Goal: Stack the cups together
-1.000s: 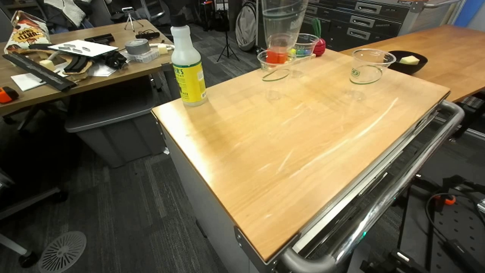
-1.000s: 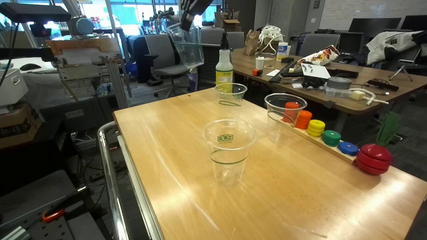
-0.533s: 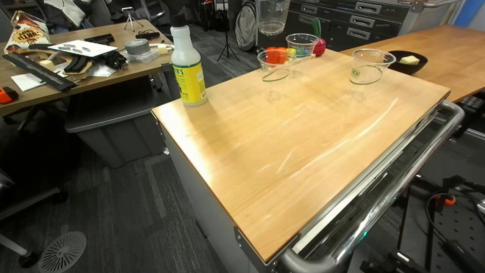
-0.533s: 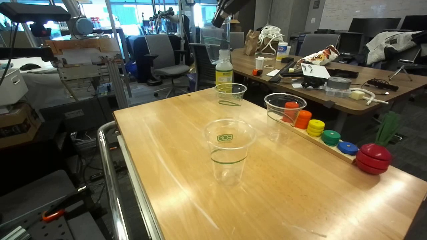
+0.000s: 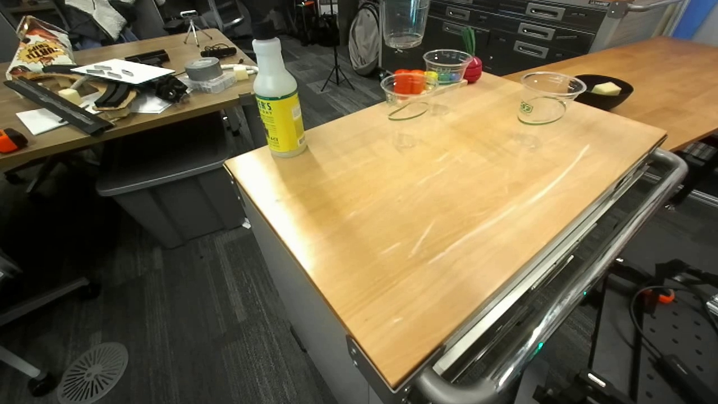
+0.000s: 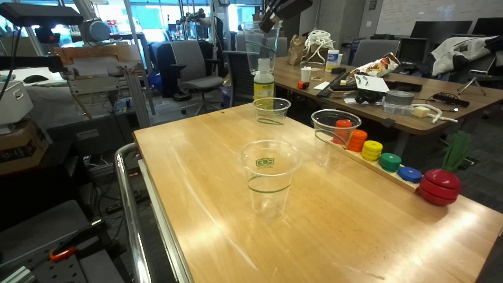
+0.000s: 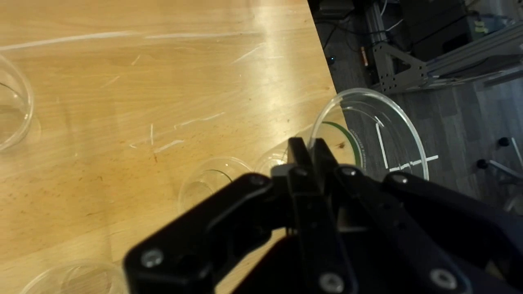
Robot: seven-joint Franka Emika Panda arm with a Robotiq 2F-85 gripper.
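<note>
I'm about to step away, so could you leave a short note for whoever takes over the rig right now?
Gripper: shut on the rim of a clear tapered plastic cup, held in the air.
Others: upright and apart on the light wooden tabletop stand a clear plastic cup nearest the yellow-labelled plastic bottle, another clear plastic cup near the wooden-based toy with coloured pieces, and a third clear plastic cup nearest the metal rail.
Done: one cup raised; none nested.
Left: nest all four together.
</note>
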